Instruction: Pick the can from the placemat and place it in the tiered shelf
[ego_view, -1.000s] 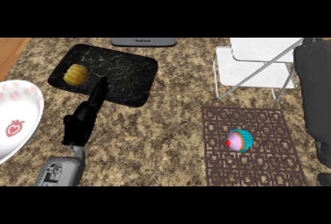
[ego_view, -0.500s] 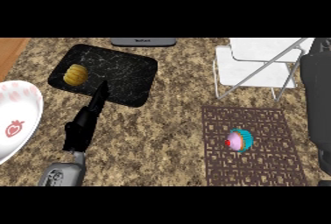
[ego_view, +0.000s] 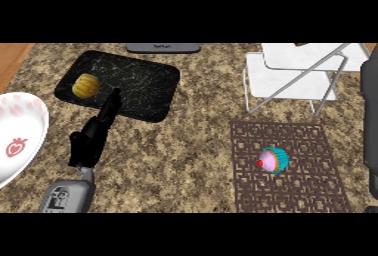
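One can (ego_view: 272, 160) lies right of left robot hand (ego_view: 92, 135).

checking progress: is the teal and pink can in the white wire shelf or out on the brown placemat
Out: the can sits on the brown placemat, apart from the white shelf.

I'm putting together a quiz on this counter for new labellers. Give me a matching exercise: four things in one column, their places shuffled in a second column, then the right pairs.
Things
1. can
2. yellow food item
3. white plate
4. tiered shelf

Places
A. at the view's left edge, partly cut off
B. on the dark board
C. on the brown placemat
D. at the far right of the counter, beyond the brown placemat

Pairs: 1-C, 2-B, 3-A, 4-D
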